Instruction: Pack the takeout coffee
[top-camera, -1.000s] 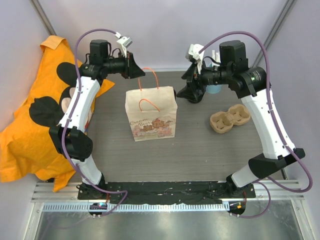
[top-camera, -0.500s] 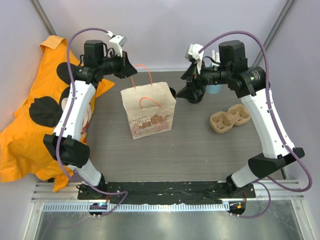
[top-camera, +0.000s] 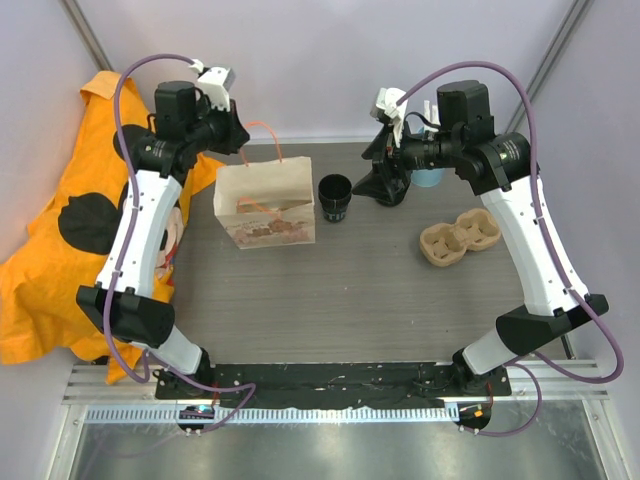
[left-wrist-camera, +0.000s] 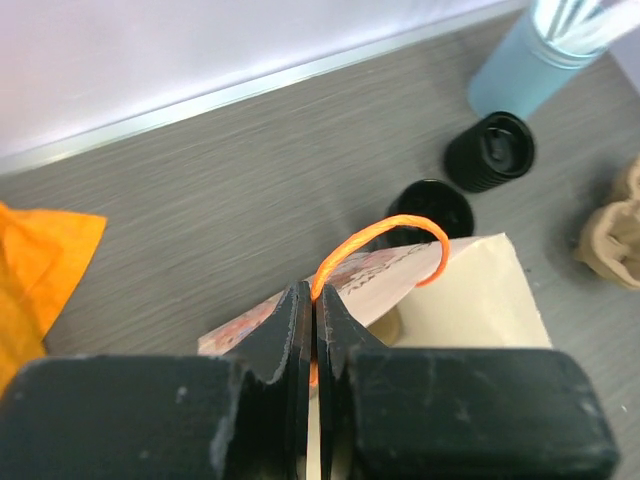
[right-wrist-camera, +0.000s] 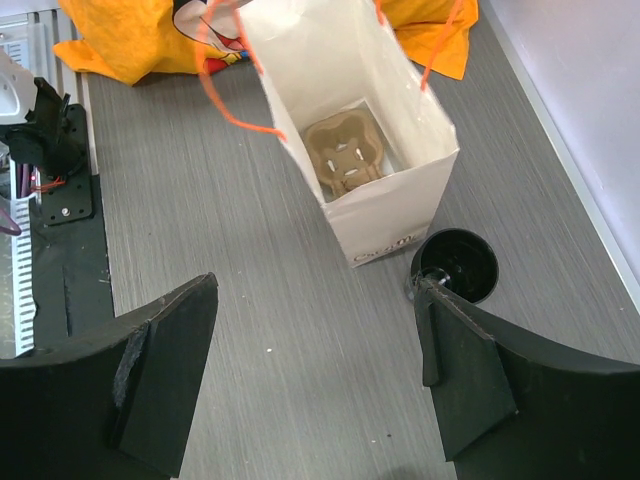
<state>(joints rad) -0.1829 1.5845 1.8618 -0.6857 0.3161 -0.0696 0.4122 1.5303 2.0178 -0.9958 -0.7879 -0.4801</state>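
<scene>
An open black takeout cup (top-camera: 334, 197) stands on the table just right of the paper bag (top-camera: 265, 205). In the left wrist view this cup (left-wrist-camera: 432, 210) has a second, lidded black cup (left-wrist-camera: 490, 152) behind it. My left gripper (top-camera: 243, 135) is shut on the bag's orange handle (left-wrist-camera: 385, 235), above the bag's back left corner. The right gripper (top-camera: 378, 185) hangs open a little right of the open cup. From the right wrist, that cup (right-wrist-camera: 455, 265) sits by the right fingertip, and a pulp tray (right-wrist-camera: 345, 150) lies inside the bag (right-wrist-camera: 390, 200).
A light blue cup of straws (left-wrist-camera: 530, 60) stands at the back behind the right gripper. A tan pulp cup tray (top-camera: 459, 238) lies on the right side of the table. Orange cloth (top-camera: 60, 250) drapes over the left edge.
My left gripper has moved left with the orange handle, dragging the bag left. The open black cup, hidden behind the bag before, now shows. The right arm has not moved.
</scene>
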